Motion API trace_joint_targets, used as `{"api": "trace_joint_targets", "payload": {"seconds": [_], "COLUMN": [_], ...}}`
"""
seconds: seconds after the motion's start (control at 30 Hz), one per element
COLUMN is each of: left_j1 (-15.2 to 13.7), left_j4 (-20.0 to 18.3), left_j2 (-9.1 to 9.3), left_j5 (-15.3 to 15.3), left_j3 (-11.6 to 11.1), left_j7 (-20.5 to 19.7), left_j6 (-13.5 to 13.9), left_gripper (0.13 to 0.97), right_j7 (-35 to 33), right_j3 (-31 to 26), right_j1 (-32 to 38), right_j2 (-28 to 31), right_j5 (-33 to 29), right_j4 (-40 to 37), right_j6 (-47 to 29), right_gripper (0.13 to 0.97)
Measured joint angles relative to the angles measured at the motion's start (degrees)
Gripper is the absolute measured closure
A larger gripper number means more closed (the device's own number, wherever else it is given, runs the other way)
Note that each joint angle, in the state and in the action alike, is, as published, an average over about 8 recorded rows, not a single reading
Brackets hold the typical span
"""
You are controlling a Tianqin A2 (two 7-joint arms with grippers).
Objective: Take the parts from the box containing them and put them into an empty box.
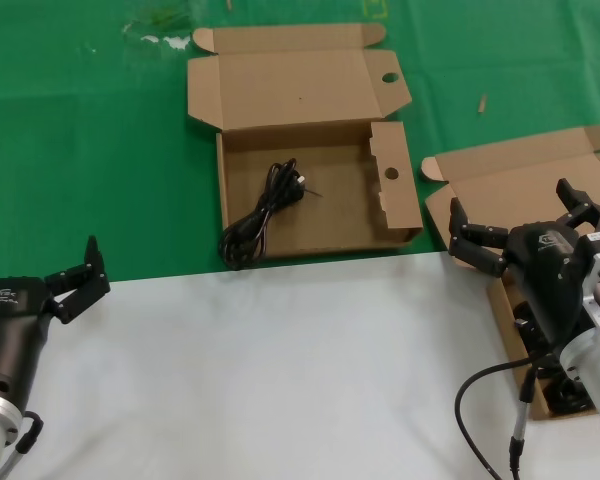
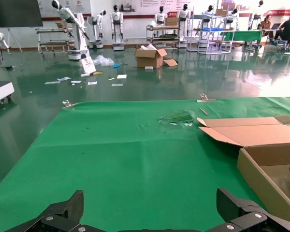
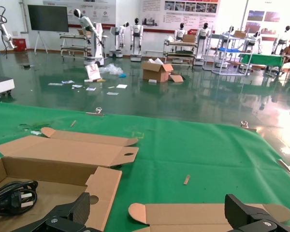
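Head view showed the left gripper (image 1: 80, 278) low at the left edge of the grey table (image 1: 280, 370), its two black fingers spread apart with nothing between them. It sat well apart from both boxes, and the left wrist view confirmed the gap between the fingers (image 2: 58, 217), with green cloth (image 2: 125, 154) ahead and the corner of a box off to one side.

Farther along, on the green cloth (image 1: 80, 150) just beyond the table's far edge, lay the box with round holes (image 1: 310, 190) in its flaps, lid folded back flat. One cable bundle (image 1: 263, 215) rested on its floor toward the left wall, looped long and slim, its plug end pointing inward (the right wrist view caught the same bundle (image 3: 12, 195) inside that box).

At the right, the plain-lidded box (image 1: 520, 185) lay open, partly on the cloth and partly over the table's edge. The right gripper (image 1: 525, 225) hung over it with its fingers wide apart, clamped on nothing. Dark cables (image 1: 535, 335) showed inside that box beneath the arm, though the arm hid most of them. A black hose (image 1: 480, 400) curved down across the table from the right arm.
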Motion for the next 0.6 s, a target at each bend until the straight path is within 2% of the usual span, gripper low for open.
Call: {"api": "trace_joint_targets", "payload": {"seconds": [0.6], "left_j1": [0.0], "left_j4": [0.0], "left_j2": [0.0], "left_j5": [0.0], "left_j3": [0.0], "left_j7": [0.0], "left_j6": [0.0], "left_gripper": [0.132], "right_j7": [0.0], "right_j3": [0.0], "right_j1": [0.0], "right_j2": [0.0], "right_j5": [0.0], "right_j4": [0.0], "right_j6": [0.0], "right_gripper": [0.129]}}
